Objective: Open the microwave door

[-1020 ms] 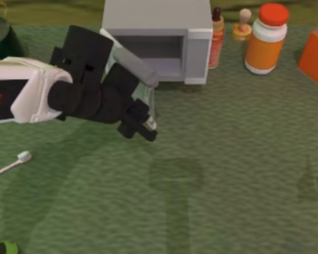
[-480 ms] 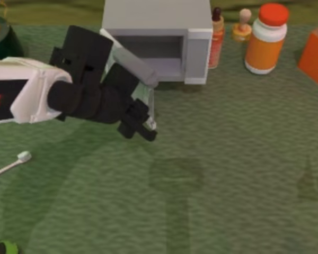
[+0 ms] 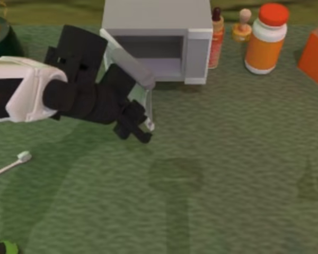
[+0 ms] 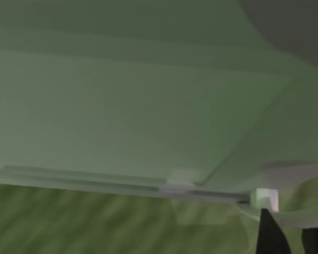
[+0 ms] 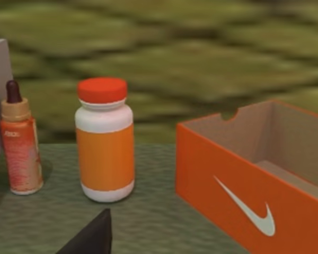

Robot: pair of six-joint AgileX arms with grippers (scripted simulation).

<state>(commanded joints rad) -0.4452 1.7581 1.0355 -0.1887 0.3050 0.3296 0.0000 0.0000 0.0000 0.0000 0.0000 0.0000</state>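
microwave [image 3: 156, 21] set at the far edge of the tabletop [image 3: 228, 174], a little left of centre, cavity facing forward and already exposed. microwave door [image 3: 133, 71] swung well out on its left hinge, standing nearly square to the oven front, free edge pointing toward the near side. left pincer [image 3: 139, 126] low at that free edge, dark fingers pressed up beside the pale handle strip, placed there because the edge farthest from the hinge gives the most leverage for the swing; cannot tell whether the fingers are apart or clamped on the edge, since the wrist body hides the gap from above and the left wrist view shows only the two dark fingertips [image 4: 270, 233] beneath the pane. white forearm reaching in from the left side so the pull follows the door's arc rather than fighting it. dropper bottle [image 3: 217, 37], wooden peg [image 3: 243, 24], orange pill bottle [image 3: 266, 38] and orange box [image 3: 315, 53] lined up right of the oven, clear of the sweep. toothbrush [image 3: 11, 164] lying at the near left. right arm parked out of the overhead view, its camera facing the bottles and box. judged nearly done.
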